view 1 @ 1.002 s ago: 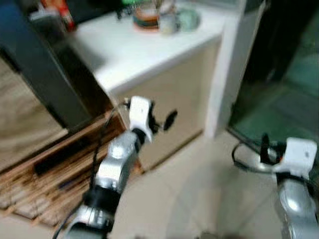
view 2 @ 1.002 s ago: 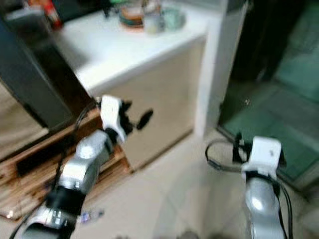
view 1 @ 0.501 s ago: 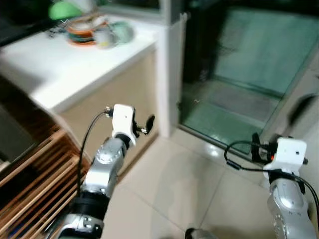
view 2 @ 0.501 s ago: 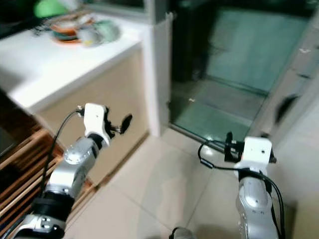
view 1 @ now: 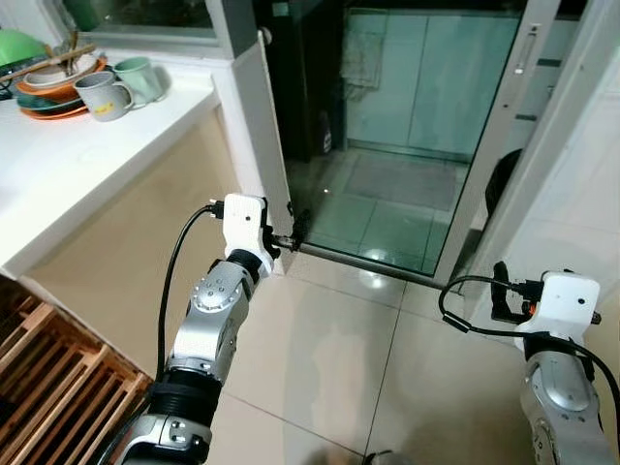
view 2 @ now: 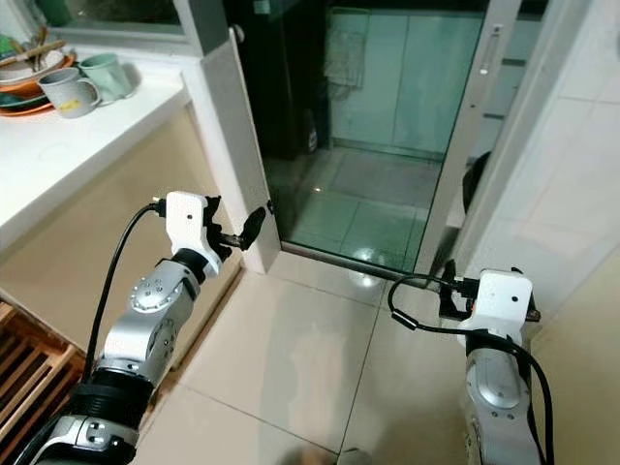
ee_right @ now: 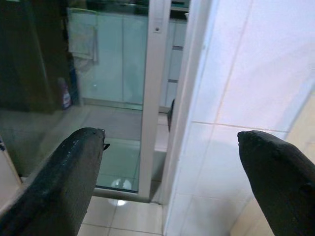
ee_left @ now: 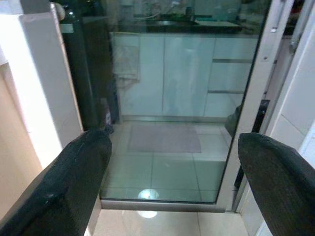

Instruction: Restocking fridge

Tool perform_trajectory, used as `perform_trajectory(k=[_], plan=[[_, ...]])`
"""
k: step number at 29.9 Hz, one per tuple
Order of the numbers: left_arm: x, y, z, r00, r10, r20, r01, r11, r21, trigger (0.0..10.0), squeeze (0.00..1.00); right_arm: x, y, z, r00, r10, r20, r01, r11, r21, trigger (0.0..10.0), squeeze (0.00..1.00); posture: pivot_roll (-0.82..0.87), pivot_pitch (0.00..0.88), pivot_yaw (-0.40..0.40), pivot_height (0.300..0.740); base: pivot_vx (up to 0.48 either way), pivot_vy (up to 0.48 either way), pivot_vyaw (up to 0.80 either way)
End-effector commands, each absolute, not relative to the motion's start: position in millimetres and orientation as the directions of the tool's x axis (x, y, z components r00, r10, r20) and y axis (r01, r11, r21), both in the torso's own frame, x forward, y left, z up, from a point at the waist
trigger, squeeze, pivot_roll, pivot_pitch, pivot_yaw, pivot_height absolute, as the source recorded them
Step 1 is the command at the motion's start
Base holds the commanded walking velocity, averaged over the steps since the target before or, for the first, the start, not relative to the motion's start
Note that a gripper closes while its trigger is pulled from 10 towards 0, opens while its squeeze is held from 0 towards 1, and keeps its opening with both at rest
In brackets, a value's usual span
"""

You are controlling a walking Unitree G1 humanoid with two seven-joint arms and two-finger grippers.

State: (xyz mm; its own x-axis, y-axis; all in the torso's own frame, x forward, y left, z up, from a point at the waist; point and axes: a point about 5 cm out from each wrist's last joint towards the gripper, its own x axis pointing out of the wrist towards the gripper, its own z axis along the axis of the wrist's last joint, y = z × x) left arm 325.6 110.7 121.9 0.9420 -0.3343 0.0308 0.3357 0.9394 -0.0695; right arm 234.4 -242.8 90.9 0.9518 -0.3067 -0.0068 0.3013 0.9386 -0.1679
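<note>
Reaching forward with two grippers, both empty: left gripper [ee_left: 173, 169] with jaws spread wide, right gripper [ee_right: 170, 167] likewise wide, nothing between either pair.

Counting ahead of the jaws: one glass sliding door [view 1: 402, 136] straight beyond the left jaws, with one pale metal frame post [view 1: 496, 136] between the two grippers' lines of aim; one white pillar [view 1: 254, 145] just beside the left jaws on their outer side; one white counter [view 1: 82, 174] farther out on that same side, well apart from the jaws. On the counter, two mugs, a grey mug [view 1: 100, 95] and a green mug [view 1: 142, 77] touching or nearly so, next to one stack of dishes [view 1: 46, 85]. One wooden slatted rack [view 1: 44, 387] low down behind and outside the left jaws. Beige floor tiles [view 1: 320, 358] below both grippers.

Seen along the left fingers but blurred from the head: one towel [ee_left: 127, 61] hanging behind the glass, one grey mat [ee_left: 165, 138] on the floor there, a row of pale cabinets [ee_left: 184, 73]. Seen along the right fingers: a white tiled wall [ee_right: 246, 73] close ahead of the outer finger.

Cannot tell where the fridge stands.
</note>
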Motion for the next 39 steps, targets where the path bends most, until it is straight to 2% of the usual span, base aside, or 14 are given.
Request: perform_trajectory(k=[1, 8, 15, 19, 24, 31, 36, 37, 39], plan=[[329.1, 115.9, 132.1, 0.95, -0.304, 0.075, 0.308, 0.949, -0.062, 10.0, 0.0, 240.0, -239.3, 92.8, 0.955, -0.296, 0.005, 0.292, 0.941, -0.169, 10.0, 0.18, -0.23, 0.0, 0.122, 0.74, 0.322, 0.0, 0.0], [326.3, 112.6, 141.9, 0.935, -0.325, 0.139, 0.33, 0.944, -0.011, 10.0, 0.0, 241.9, -232.8, 99.4, 0.971, -0.235, 0.042, 0.239, 0.957, -0.163, 10.0, 0.17, -0.24, 0.0, 0.12, 0.74, 0.435, 0.0, 0.0], [324.3, 108.4, 143.1, 0.923, -0.356, 0.145, 0.36, 0.933, -0.007, 10.0, 0.0, 242.9, -221.7, 96.6, 0.987, -0.157, 0.02, 0.158, 0.976, -0.148, 10.0, 0.18, -0.24, 0.0, 0.119, 0.74, 0.458, 0.0, 0.0], [325.7, 107.9, 141.8, 0.934, -0.331, 0.132, 0.338, 0.941, -0.029, 10.0, 0.0, 245.7, -217.0, 96.5, 0.992, -0.123, 0.011, 0.124, 0.986, -0.116, 10.0, 0.18, -0.24, 0.0, 0.117, 0.74, 0.443, 0.0, 0.0], [324.5, 106.3, 141.9, 0.931, -0.339, 0.135, 0.347, 0.937, -0.036, 10.0, 0.0, 244.4, -220.3, 95.7, 0.989, -0.147, -0.003, 0.146, 0.98, -0.134, 10.0, 0.19, -0.24, 0.0, 0.113, 0.74, 0.0, 0.0, 0.6], [325.6, 105.1, 143.6, 0.918, -0.372, 0.139, 0.378, 0.926, -0.019, 10.0, 0.0, 241.9, -223.7, 95.0, 0.986, -0.168, -0.006, 0.166, 0.976, -0.141, 10.0, 0.16, -0.24, 0.0, 0.113, 0.74, 0.0, 0.0, 0.0], [325.3, 112.2, 140.2, 0.929, -0.345, 0.132, 0.355, 0.933, -0.061, 10.0, 0.0, 240.9, -224.7, 93.4, 0.983, -0.182, -0.015, 0.178, 0.973, -0.143, 10.0, 0.16, -0.24, 0.0, 0.115, 0.74, 0.0, 0.0, 0.0], [321.5, 117.5, 135.3, 0.943, -0.307, 0.127, 0.321, 0.94, -0.115, 10.0, 0.0, 240.5, -225.4, 94.1, 0.983, -0.184, -0.014, 0.18, 0.973, -0.141, 10.0, 0.16, -0.25, 0.0, 0.123, 0.74, 0.0, 0.0, 0.0], [315.4, 116.8, 132.9, 0.942, -0.309, 0.133, 0.325, 0.938, -0.121, 10.0, 0.0, 240.8, -223.9, 100.8, 0.985, -0.171, 0.012, 0.171, 0.974, -0.146, 10.0, 0.16, -0.25, 0.0, 0.124, 0.74, 0.0, 0.0, 0.0]])
